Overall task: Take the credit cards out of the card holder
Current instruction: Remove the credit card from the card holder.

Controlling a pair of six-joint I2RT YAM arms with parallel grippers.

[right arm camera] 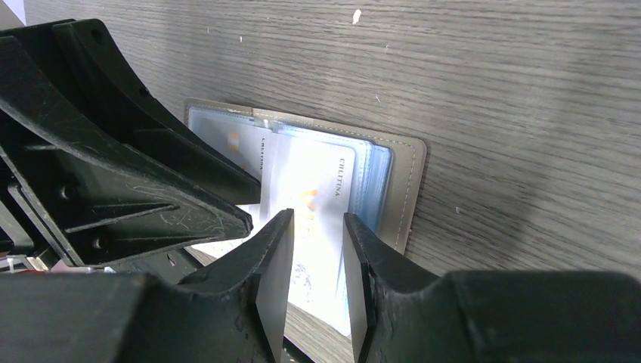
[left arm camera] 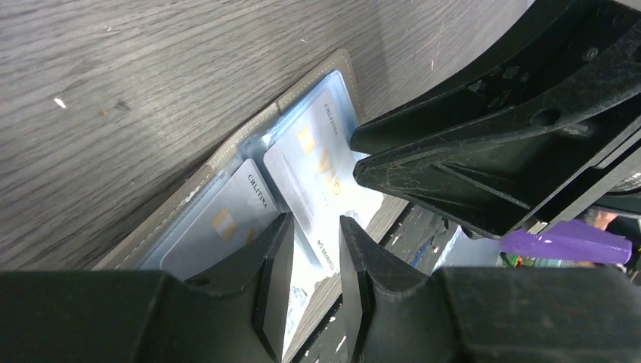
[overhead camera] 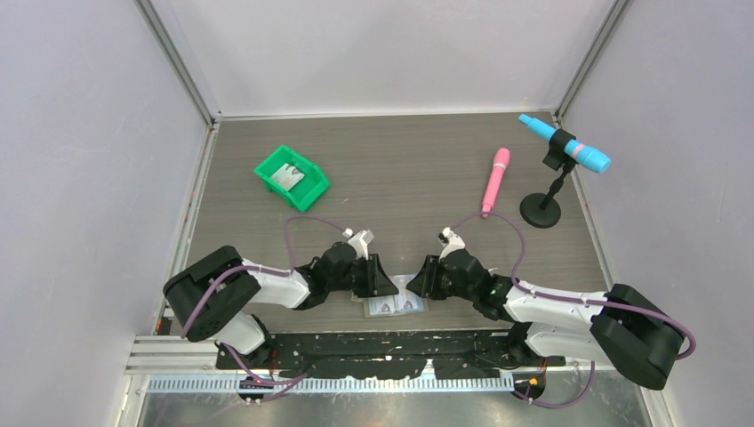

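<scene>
The card holder [overhead camera: 396, 306] lies open and flat by the table's front edge, with a stitched grey border [left arm camera: 227, 155] and pale blue pockets [right arm camera: 372, 181]. One credit card [left arm camera: 219, 223] sits in its left pocket. Another credit card [left arm camera: 317, 162] [right arm camera: 310, 189] sticks out of the right pocket toward the table edge. My left gripper [overhead camera: 384, 286] [left arm camera: 311, 227] points down at the holder from the left, its jaws a narrow gap apart over that card. My right gripper [overhead camera: 420, 283] [right arm camera: 317, 223] faces it from the right, its jaws also narrowly apart over the same card.
A green bin [overhead camera: 307, 191] holding a grey item stands at the back left. A pink microphone [overhead camera: 495, 181] lies at the back right, beside a blue microphone [overhead camera: 569, 144] on a black stand [overhead camera: 541, 212]. A black rail [overhead camera: 373, 342] runs just below the table's front edge.
</scene>
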